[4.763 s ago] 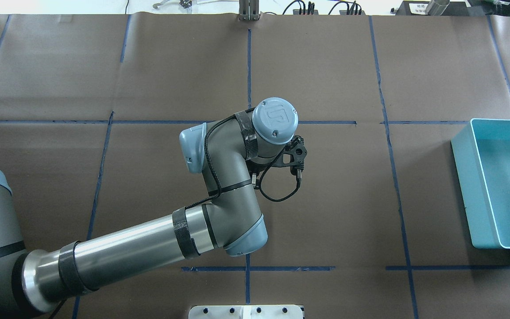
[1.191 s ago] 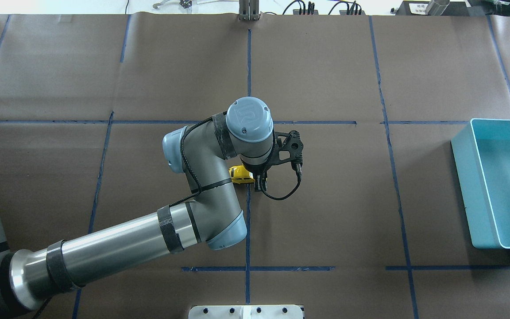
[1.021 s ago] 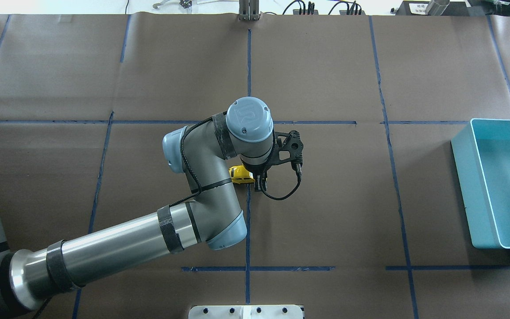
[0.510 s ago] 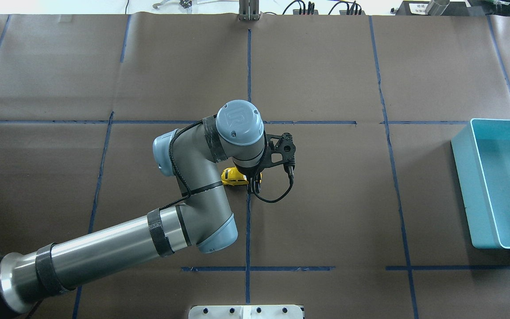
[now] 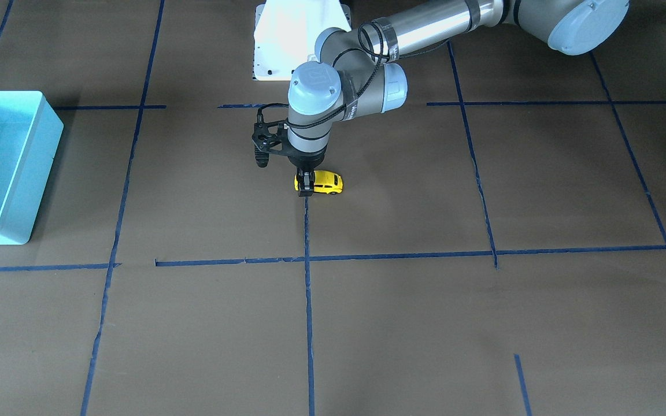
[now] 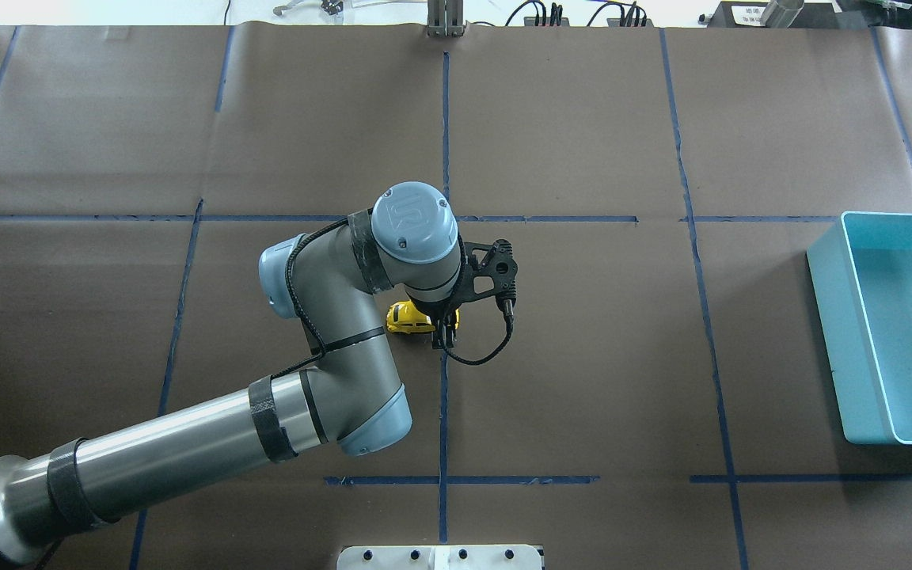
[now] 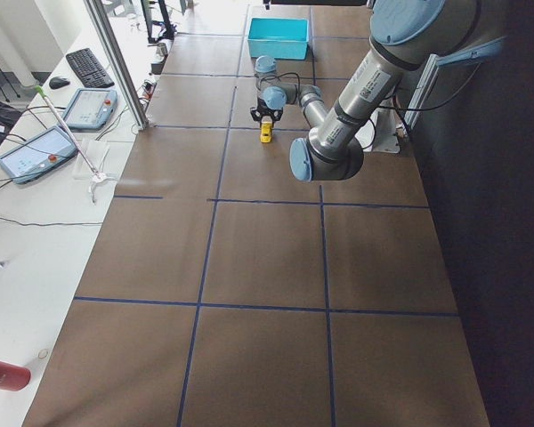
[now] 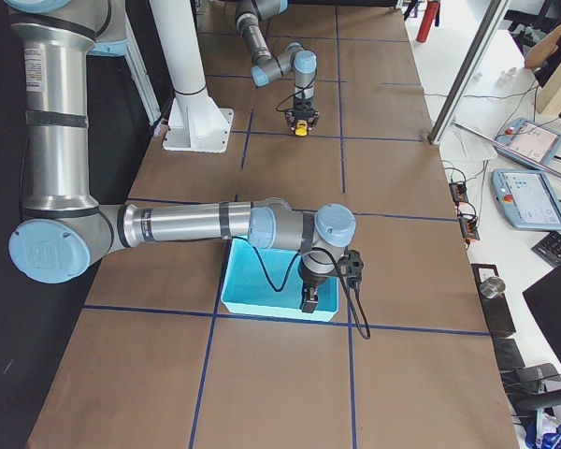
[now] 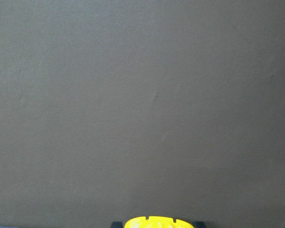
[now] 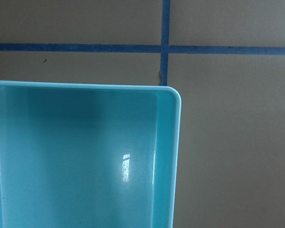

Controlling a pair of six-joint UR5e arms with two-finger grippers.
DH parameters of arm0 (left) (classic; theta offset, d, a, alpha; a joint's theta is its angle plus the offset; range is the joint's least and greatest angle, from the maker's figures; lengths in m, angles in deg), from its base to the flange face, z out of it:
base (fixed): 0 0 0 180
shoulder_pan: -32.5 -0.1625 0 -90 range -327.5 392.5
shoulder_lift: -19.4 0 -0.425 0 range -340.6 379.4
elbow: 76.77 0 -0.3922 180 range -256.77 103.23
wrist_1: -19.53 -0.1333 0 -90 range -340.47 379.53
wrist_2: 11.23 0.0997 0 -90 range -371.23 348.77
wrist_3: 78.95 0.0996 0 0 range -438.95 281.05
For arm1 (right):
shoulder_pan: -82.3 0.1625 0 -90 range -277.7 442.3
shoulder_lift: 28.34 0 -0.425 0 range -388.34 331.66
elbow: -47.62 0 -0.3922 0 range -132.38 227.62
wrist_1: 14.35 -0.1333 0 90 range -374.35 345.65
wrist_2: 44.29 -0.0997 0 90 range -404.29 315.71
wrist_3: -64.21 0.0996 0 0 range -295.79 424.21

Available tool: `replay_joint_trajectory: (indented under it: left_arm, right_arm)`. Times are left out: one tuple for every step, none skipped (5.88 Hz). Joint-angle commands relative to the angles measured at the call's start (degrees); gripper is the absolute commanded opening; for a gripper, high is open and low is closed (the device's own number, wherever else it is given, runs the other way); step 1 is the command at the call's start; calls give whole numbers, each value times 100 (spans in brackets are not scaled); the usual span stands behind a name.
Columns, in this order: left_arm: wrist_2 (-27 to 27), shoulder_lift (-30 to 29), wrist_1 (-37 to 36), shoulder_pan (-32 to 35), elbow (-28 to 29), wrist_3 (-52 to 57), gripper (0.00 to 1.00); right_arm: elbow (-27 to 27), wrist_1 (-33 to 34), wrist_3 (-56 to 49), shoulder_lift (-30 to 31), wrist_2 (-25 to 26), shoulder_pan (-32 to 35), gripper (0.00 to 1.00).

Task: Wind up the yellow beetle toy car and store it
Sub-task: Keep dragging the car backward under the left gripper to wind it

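Exterior front-facing: left arm point(image 5: 425, 26) folded, wrist point(image 5: 310, 115) vertical; left claw point(image 5: 306, 188) gripping yellow beetle toy car point(image 5: 328, 182).

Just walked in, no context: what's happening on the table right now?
The left arm's end effector is down at table level, closed on one end of the yellow toy car, which is on the table near its middle. The right arm's end effector hangs over a corner of the turquoise bin, which looks empty. The car is not yet stored.

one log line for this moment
left gripper: fingers shut on yellow beetle toy car, on table | right gripper: above turquoise bin, open/shut unclear
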Motion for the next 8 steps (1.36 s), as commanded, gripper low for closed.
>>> replay_joint_trajectory:
  left_arm:
    - [0,180,0,11,-191,0,2]
    - [0,312,18,11,-322,0,2]
    - [0,365,18,2,-376,0,2]
    - [0,401,18,2,-385,0,2]
    - [0,445,53,11,-402,9,2]
    - [0,523,96,37,-446,9,2]
    - [0,611,97,46,-551,9,2]
    - [0,699,97,55,-639,9,2]
  right_arm:
    - [-76,-10,0,-5,169,3,100]
    - [-94,-19,0,-13,282,3,100]
    - [-85,-10,0,-5,361,3,100]
    - [-85,-10,0,4,362,3,100]
    - [-94,-10,0,-13,362,3,100]
    - [-94,-10,8,-14,362,3,100]
    - [-94,-10,8,-5,353,3,100]
    - [-94,-10,8,-5,353,3,100]
